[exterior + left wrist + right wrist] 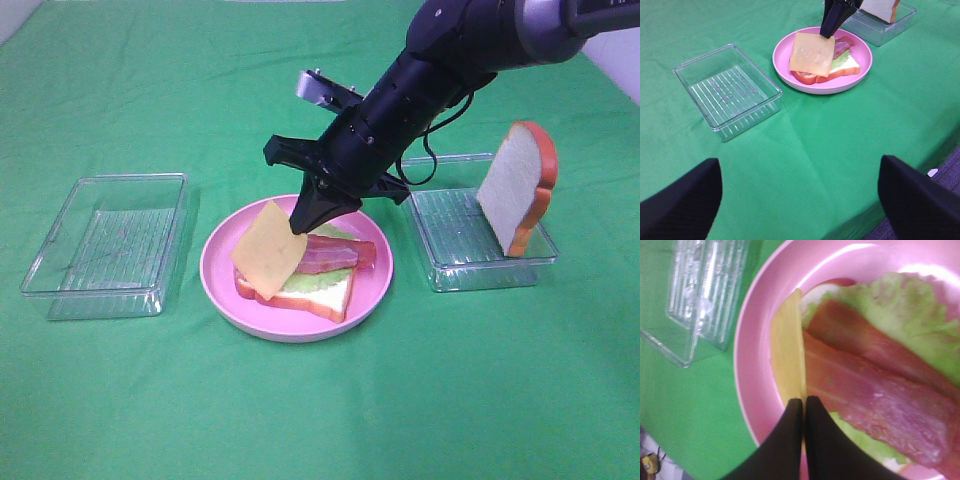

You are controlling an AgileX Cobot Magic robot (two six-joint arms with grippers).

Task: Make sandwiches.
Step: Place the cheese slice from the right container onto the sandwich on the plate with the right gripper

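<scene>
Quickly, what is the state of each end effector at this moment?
Left end effector: open, holding nothing.
Right end effector: closed, holding the cheese slice by its edge.

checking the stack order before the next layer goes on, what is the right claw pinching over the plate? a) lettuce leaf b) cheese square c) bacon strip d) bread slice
B: the right claw is shut on the edge of the cheese square, which hangs tilted over the bacon and lettuce on the pink plate.
</scene>
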